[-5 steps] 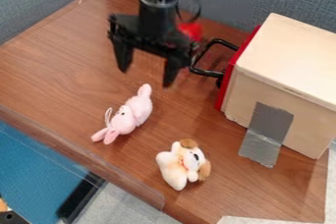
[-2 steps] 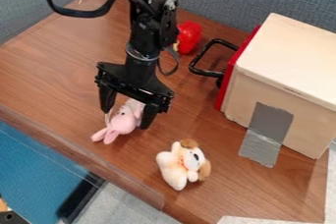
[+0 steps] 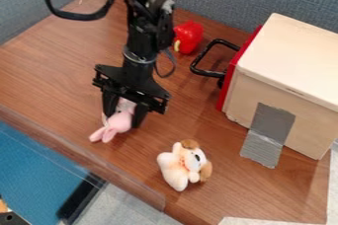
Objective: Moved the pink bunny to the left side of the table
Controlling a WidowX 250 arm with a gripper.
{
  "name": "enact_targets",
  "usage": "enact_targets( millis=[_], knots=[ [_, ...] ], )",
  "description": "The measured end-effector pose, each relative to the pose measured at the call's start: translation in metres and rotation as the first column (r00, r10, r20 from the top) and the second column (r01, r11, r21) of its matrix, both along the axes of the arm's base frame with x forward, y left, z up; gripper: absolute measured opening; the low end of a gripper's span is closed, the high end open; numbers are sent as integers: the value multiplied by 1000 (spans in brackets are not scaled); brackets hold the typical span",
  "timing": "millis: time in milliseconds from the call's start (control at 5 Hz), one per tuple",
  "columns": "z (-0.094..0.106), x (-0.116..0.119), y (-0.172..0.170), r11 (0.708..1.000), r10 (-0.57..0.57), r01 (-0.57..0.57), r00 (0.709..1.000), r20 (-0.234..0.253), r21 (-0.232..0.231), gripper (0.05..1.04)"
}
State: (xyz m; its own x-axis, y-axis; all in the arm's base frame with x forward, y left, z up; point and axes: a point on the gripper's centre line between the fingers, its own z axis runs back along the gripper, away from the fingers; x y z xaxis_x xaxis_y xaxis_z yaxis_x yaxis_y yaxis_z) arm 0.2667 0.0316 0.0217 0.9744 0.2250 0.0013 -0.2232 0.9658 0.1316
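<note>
Item: pink bunny [image 3: 117,124], ears toward the near edge of the table [image 3: 59,76], its body pinched between the fingers of the end effector [image 3: 121,121].

Handling: we keep the squeeze snug (plush gives and can slip), raise it just clear of the wood, carry it gently to the left side, then lower it before release.

Obscured: much of the body, behind the fingers; we cannot tell whether its underside touches the table.
</note>
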Motion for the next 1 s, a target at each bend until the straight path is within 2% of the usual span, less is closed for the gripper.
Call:
enact_targets(
  millis=[200, 400, 600, 800, 1000],
  knots=[
    [24, 12, 9, 999, 27, -25, 998, 59, -27, 380],
    [43, 15, 30, 997, 64, -61, 993, 97, -37, 325],
    [55, 18, 68, 989, 144, -137, 981, 133, -63, 324],
    [61, 25, 107, 986, 162, -154, 971, 179, -57, 324],
    [54, 12, 148, 980, 193, -181, 960, 205, -79, 324]
  ],
)
